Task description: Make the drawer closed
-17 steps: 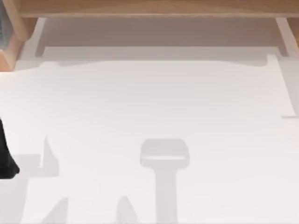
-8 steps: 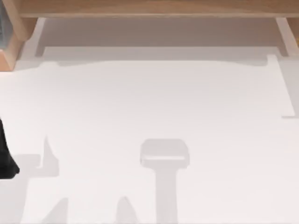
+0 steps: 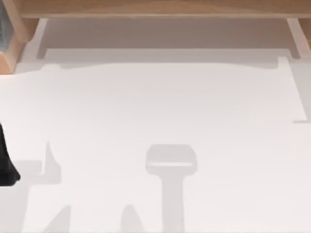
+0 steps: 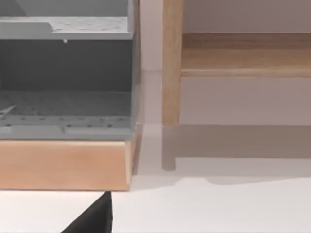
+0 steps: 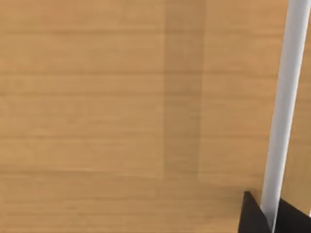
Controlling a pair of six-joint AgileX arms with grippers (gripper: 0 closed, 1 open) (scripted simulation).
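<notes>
Nothing has moved on the white table (image 3: 160,107).

The worktop (image 3: 160,107) is plain white with soft grey shadows. The drawer front (image 5: 121,97) is light wood with horizontal grain, and its handle bar (image 5: 284,107) is pale silver-white. The shelf unit (image 4: 68,165) pairs light wood with grey perforated panels (image 4: 63,104).

Wooden frame (image 3: 155,8) behind table (image 3: 160,107); left arm (image 3: 6,162) at left edge.
</notes>
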